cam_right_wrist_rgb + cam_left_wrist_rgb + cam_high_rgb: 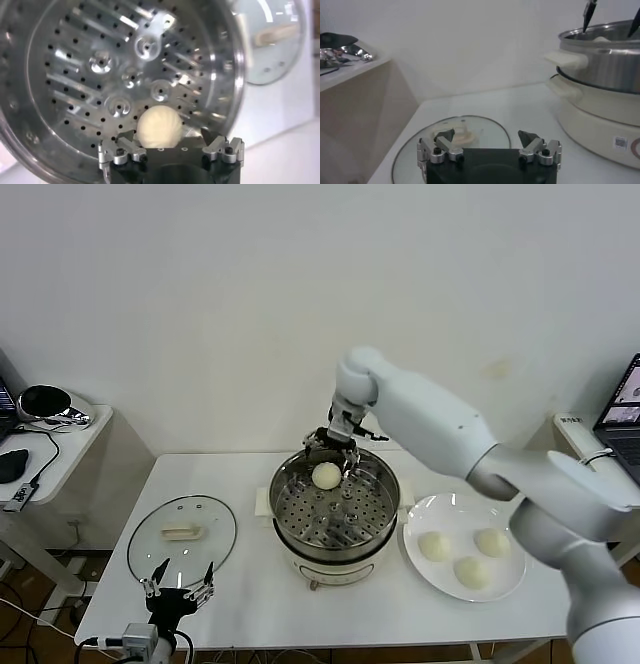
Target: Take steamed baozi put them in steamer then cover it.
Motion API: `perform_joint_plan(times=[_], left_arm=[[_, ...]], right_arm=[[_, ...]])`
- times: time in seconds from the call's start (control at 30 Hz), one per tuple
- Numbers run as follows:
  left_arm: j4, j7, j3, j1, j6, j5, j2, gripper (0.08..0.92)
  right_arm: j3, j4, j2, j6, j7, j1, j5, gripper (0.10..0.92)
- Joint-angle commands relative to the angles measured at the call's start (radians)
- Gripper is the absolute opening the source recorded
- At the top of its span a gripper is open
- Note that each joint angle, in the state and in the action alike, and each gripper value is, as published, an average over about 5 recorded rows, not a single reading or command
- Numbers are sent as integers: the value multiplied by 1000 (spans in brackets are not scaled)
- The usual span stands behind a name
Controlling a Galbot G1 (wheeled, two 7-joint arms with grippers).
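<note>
In the head view the right hand (pixel 333 456) reaches over the far rim of the steamer (pixel 333 552) at frame centre, its fingers spread around a bun (pixel 326 475) that sits on the perforated tray; they do not grip it. Three more buns (pixel 470 573) lie on the plate (pixel 430 511) to the right. The lid (pixel 182 536) rests flat on the surface (pixel 250 604) at lower left, and the left hand (pixel 178 588) hovers released over its near edge.
</note>
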State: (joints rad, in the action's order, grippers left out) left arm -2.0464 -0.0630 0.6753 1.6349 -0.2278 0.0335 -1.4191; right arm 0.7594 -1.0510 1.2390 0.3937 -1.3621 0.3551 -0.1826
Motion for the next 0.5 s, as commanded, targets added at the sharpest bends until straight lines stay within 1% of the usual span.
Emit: perform_joint_plan(times=[0.03,0.23,0.33,0.5], left_arm=[[-12,0,-1,6,-1,0,-1,823],[-12,1,13,2,-2,8,4,823],[-7,0,20,-6,-6,10,9,823],[-2,-1,33,-13,-13,17,14,823]], right_arm=[[90,-104,-202,-354,-7,174,342,823],[140,-195,-382,-634,-14,216,397,823],[142,-235,-444,-755,-19,215,398,823],[148,-275,-509,-833,-28,189,360,823]])
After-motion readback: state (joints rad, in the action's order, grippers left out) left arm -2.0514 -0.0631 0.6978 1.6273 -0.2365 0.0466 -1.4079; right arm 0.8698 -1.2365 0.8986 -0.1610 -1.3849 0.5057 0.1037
